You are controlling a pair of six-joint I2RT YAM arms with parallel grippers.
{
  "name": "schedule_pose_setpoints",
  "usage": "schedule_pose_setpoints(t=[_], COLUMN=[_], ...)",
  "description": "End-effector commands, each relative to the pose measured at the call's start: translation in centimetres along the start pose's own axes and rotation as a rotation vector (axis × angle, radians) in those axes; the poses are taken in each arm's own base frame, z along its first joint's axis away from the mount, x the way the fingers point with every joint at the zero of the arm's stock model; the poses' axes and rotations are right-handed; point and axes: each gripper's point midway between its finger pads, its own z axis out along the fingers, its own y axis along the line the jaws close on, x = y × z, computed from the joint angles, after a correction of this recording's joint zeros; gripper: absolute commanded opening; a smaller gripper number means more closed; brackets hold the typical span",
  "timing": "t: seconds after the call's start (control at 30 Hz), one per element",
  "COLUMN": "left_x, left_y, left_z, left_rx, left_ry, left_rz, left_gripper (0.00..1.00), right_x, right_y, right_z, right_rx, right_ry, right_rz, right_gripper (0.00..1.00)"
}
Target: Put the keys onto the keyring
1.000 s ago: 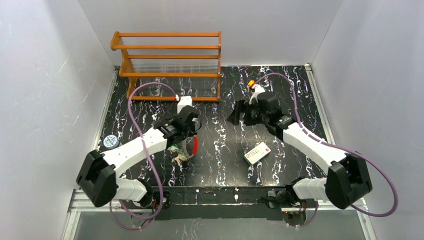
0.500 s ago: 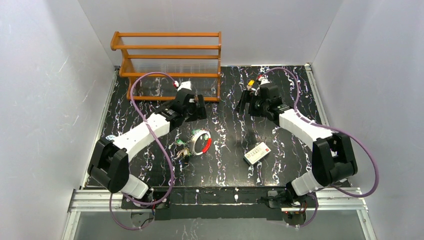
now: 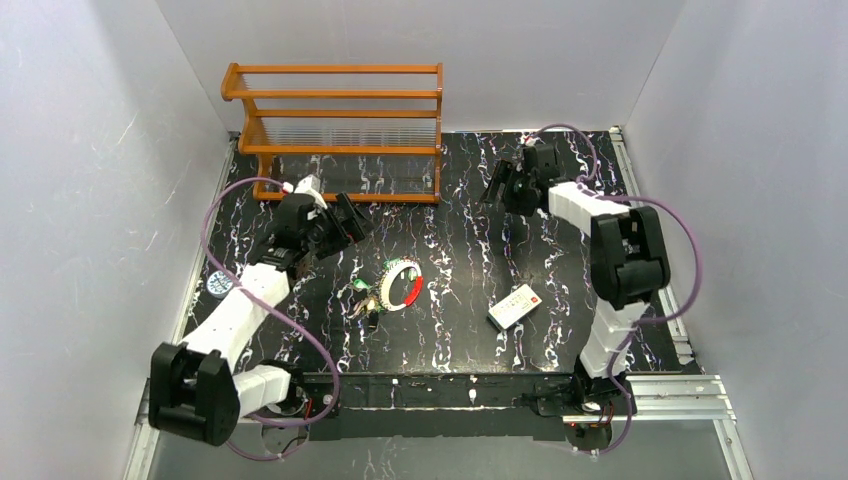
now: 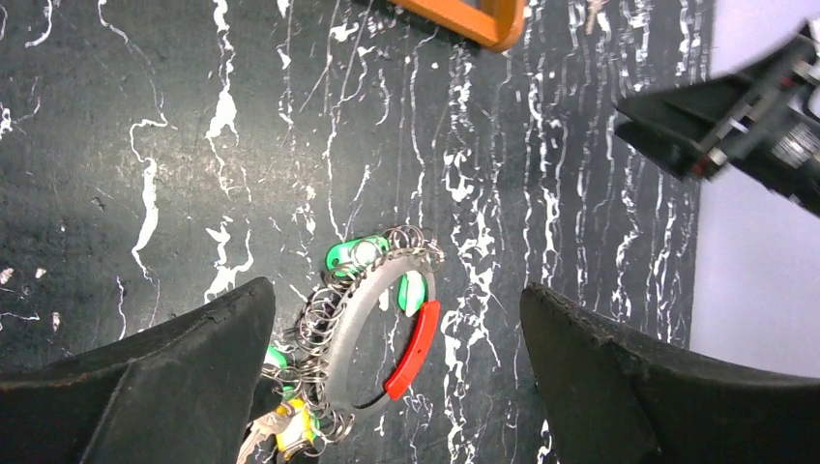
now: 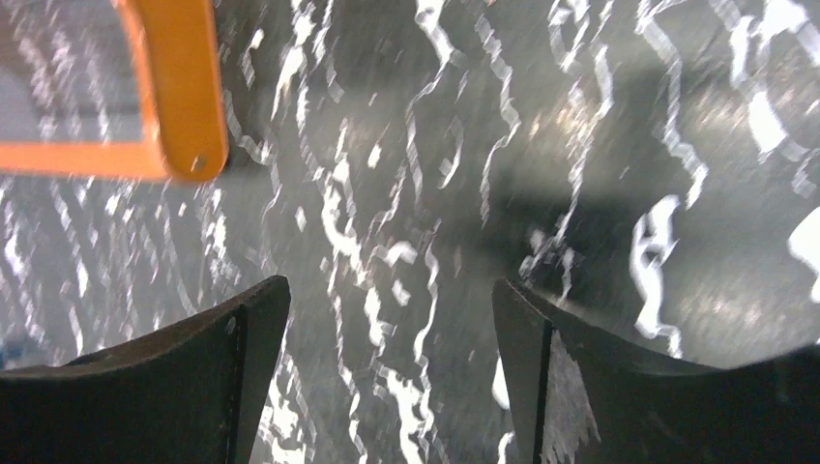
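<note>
The keyring (image 3: 402,283) lies flat on the black marbled table, a pale loop with a red section (image 4: 416,346). Many small wire rings hang on it. Keys with green heads (image 4: 350,256) and a yellow head (image 4: 295,425) cluster at its left end (image 3: 362,302). My left gripper (image 3: 348,222) hovers up and to the left of the ring, open and empty; in the left wrist view the ring shows between its fingertips (image 4: 396,298). My right gripper (image 3: 502,186) is far back on the right, open over bare table (image 5: 392,290).
An orange wooden rack (image 3: 340,130) stands at the back left; one of its feet (image 5: 179,97) shows near my right gripper. A white card with a red mark (image 3: 515,305) lies right of the ring. A grey round disc (image 3: 218,285) sits at the left edge.
My left gripper opened, let go of the keyring and drew back to the left; the ring now lies on the table. My right arm swung toward the back wall.
</note>
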Motion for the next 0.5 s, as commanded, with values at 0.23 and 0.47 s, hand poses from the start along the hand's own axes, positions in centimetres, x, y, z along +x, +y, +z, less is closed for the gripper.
schedule_pose_setpoints(t=[0.23,0.47], left_x=[2.4,4.1], left_y=[1.3,2.3], left_z=[-5.4,-7.0], left_rx=[0.008,0.004], left_ry=[0.033,0.033], left_rz=[0.163,0.151], left_gripper=[0.96,0.96], right_x=[-7.9,-9.4], right_y=[-4.6,-5.8], right_z=[6.1,9.6], right_rx=[0.297,0.348], right_ry=[-0.074,-0.073], right_rz=[-0.123,-0.142], right_gripper=[0.72,0.67])
